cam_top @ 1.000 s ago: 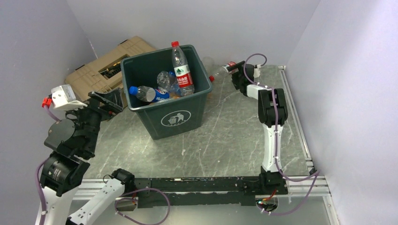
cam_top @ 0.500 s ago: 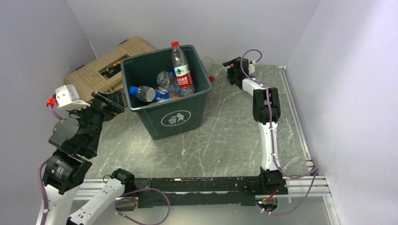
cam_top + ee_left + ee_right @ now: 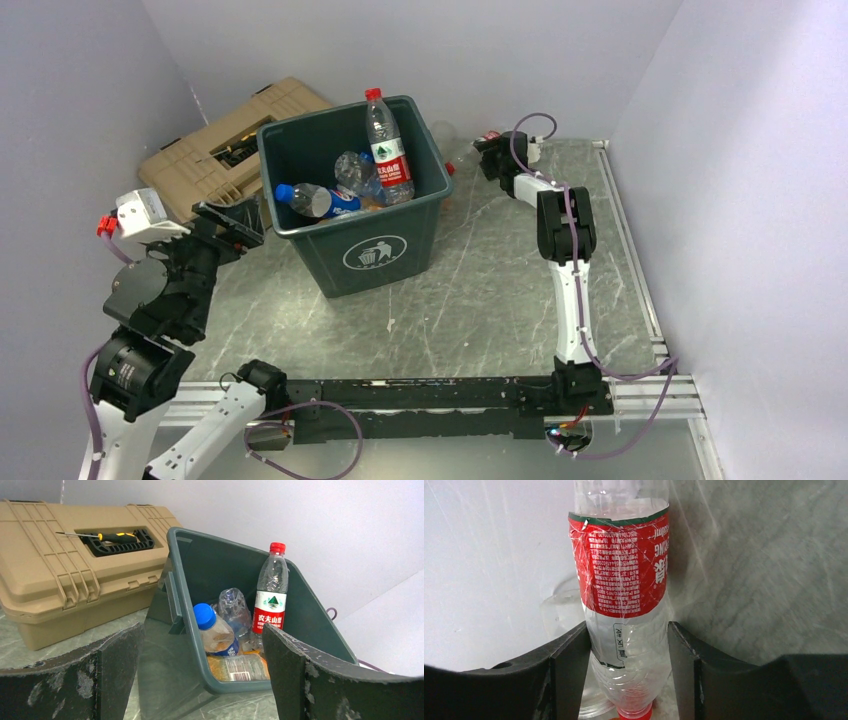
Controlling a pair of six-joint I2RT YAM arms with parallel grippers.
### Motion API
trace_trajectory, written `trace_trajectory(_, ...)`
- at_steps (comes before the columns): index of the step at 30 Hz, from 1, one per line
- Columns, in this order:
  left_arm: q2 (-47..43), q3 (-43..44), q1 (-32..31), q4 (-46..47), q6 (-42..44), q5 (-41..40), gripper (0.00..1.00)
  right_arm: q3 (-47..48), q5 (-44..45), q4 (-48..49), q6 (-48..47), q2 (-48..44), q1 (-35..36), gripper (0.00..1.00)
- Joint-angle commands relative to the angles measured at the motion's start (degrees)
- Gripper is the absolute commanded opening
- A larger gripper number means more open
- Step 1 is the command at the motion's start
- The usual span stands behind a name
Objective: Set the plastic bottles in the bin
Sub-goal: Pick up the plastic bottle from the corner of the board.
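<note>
The dark green bin (image 3: 352, 222) stands mid-table and holds several plastic bottles: an upright red-labelled one (image 3: 386, 148), a blue-capped one (image 3: 316, 200) and a crumpled clear one (image 3: 356, 170). Behind the bin's right corner a clear bottle with a red label (image 3: 624, 580) lies on the table, red cap towards the bin. My right gripper (image 3: 484, 150) has a finger pressed on each side of its body (image 3: 626, 632). Another clear bottle (image 3: 558, 611) lies beside it against the wall. My left gripper (image 3: 202, 630) hangs open left of the bin (image 3: 175, 645), nothing between its fingers.
A tan ribbed hard case (image 3: 215, 140) sits at the back left, touching the bin, with a yellow-handled screwdriver (image 3: 107, 536) in its lid recess. White walls close off the back and both sides. A metal rail (image 3: 630, 250) runs along the table's right edge.
My right gripper reached left and back to the lying bottle, and its fingers closed in onto the bottle's sides. The left arm shifted slightly and stayed open.
</note>
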Motion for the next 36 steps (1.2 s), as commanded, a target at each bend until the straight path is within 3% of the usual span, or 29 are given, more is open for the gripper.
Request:
trace_trajectory(1,-0.5,-0.3,0.3,0.7,-0.8,-1.0,0.92,-6.8,-0.4,-2.7,-1.6,-1.8,0.3,0.56)
trace_trajectory(10,-1.3,0.8,0.3,1.4,-0.9,0.1,0.92,-23.5,2.2,4.5,-4.1,-18.8,-1.3,0.50)
trace_trajectory(21,-2.0,0.7,0.3,7.6,-2.9,7.1,0.90,-43.3,7.7,5.2,-12.8,-57.7,-6.1,0.44)
trace_trajectory(27,2.3,1.0,0.3,14.2,-7.4,19.0,0.90,-50.2,8.3,3.3,-17.0,-82.9,-6.1,0.41)
trace_trajectory(36,20.8,3.4,0.1,31.9,-17.5,53.0,0.85,-51.8,-3.6,-2.0,-22.5,-109.0,-6.0,0.41)
